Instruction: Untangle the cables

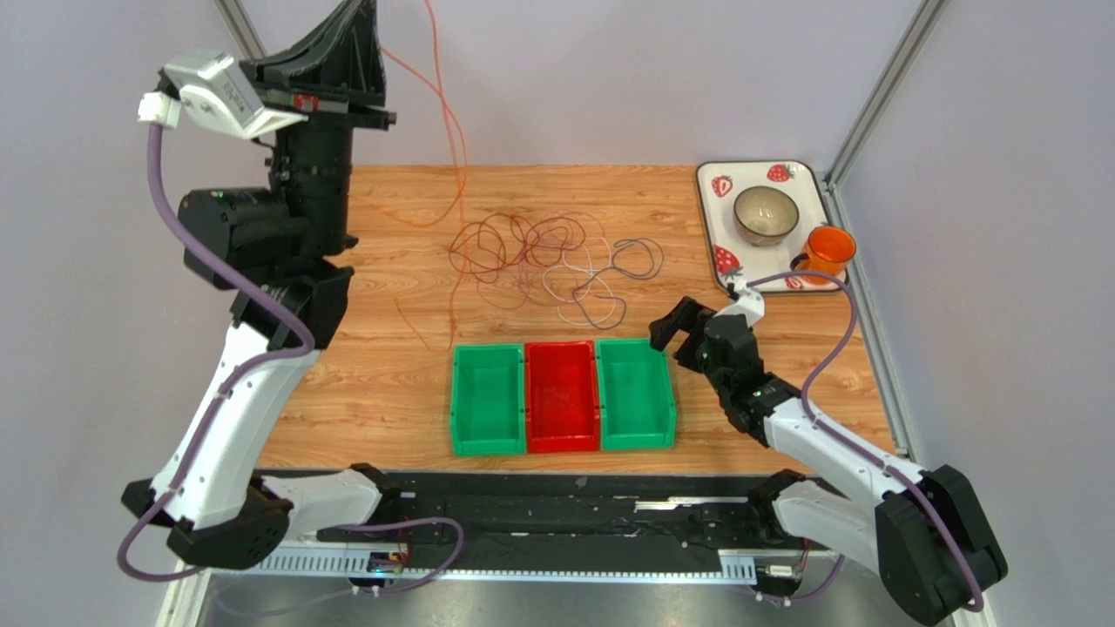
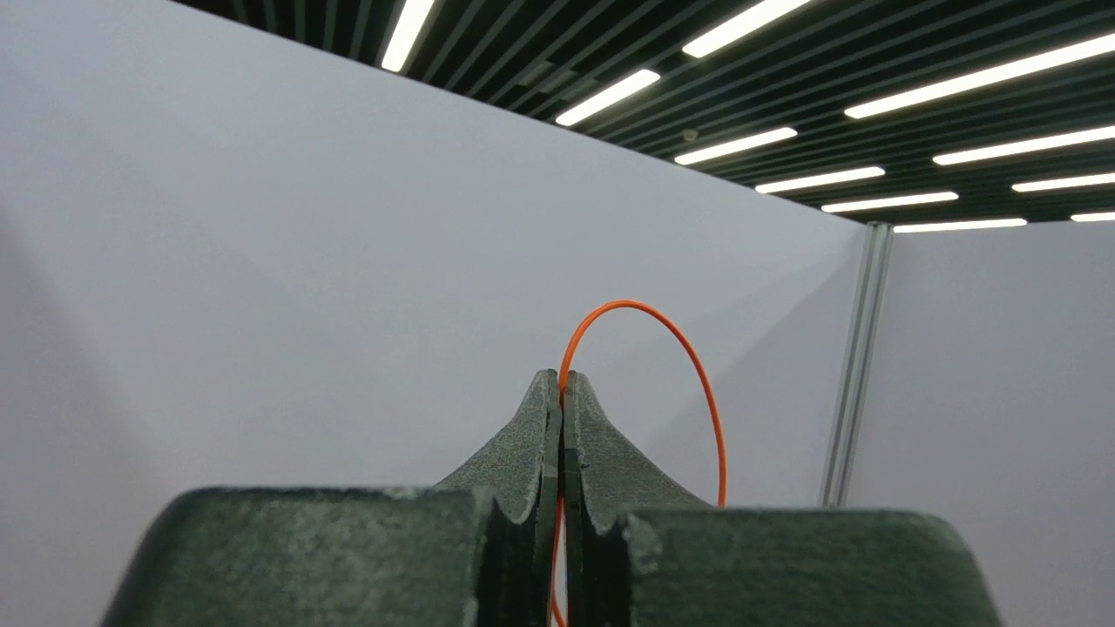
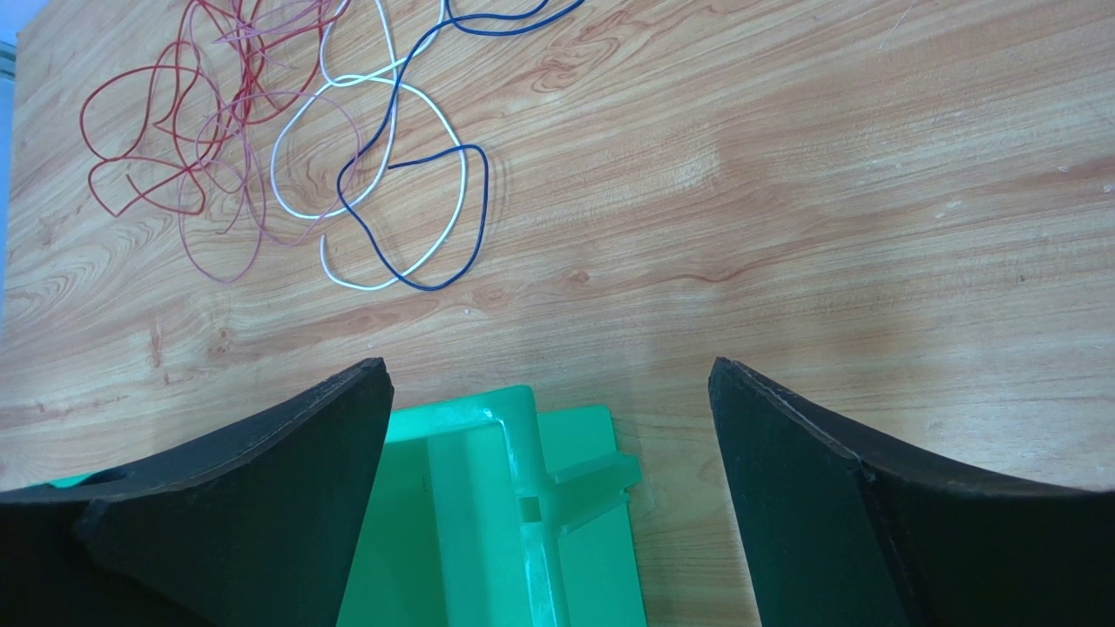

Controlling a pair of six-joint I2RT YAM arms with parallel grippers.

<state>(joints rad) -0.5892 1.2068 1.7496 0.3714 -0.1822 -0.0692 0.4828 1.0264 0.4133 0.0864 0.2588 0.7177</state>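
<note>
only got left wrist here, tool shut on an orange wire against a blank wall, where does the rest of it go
observer: the orange wire runs from the raised left tool down to the left edge of the tangle on the table.
operator: right arm doing anything
observer: the right tool is open and empty, low beside the right green bin.
operator: anything sorted yet
observer: no, the row of three bins holds no wire.
</note>
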